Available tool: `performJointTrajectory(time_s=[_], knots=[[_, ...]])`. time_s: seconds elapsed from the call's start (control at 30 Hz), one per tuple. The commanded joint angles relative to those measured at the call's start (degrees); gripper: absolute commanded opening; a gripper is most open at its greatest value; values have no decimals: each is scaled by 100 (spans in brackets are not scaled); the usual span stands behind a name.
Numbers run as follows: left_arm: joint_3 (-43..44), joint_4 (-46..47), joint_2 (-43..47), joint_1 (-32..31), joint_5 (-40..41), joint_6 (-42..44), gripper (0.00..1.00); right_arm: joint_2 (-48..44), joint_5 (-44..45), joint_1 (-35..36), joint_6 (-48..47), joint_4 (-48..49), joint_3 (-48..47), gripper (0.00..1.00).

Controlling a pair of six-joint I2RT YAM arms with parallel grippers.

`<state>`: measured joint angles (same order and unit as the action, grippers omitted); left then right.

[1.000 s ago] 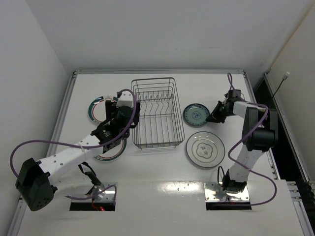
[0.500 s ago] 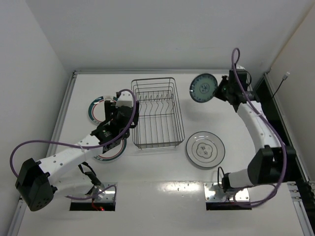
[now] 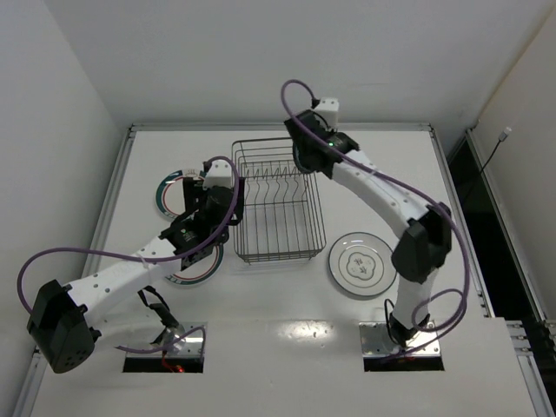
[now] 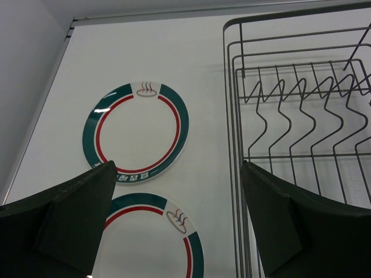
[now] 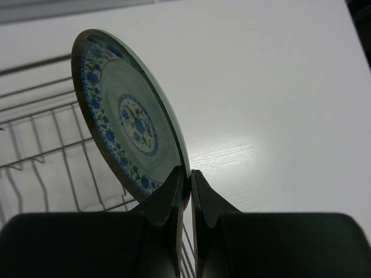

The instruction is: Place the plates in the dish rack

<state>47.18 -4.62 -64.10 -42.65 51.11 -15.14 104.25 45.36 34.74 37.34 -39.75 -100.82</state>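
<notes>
Swung across from the far right side, the right arm now reaches over the far right corner of the dish rack [image 3: 276,258], bringing the small teal plate [image 5: 130,136] with it; the left arm has not shifted. On the right gripper [image 5: 187,176] the jaws pinch the teal plate's lower rim, holding it on edge and tilted above the rack's wires. Whether plate and rack touch cannot be told. The left gripper [image 4: 178,165] hangs with jaws spread wide just left of the rack, over the near green-banded plate [image 4: 151,237]; the far green-banded plate [image 4: 136,130] lies flat just beyond it. The white motif plate [image 3: 362,262] lies flat on the table [image 3: 287,300], right of the rack's near corner
</notes>
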Motion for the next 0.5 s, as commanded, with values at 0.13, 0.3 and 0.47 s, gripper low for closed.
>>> performJointTrajectory(time_s=[0.13,0.3,0.47], knots=[[230,102,55,38,145,-51,86,948,1484,191,186,-859,-966,0],[230,102,55,38,145,-51,86,1493,1616,244,325,-1210,-966,0],[230,102,2,38,92,-51,86,1546,1187,367,388,-983,-703,0]])
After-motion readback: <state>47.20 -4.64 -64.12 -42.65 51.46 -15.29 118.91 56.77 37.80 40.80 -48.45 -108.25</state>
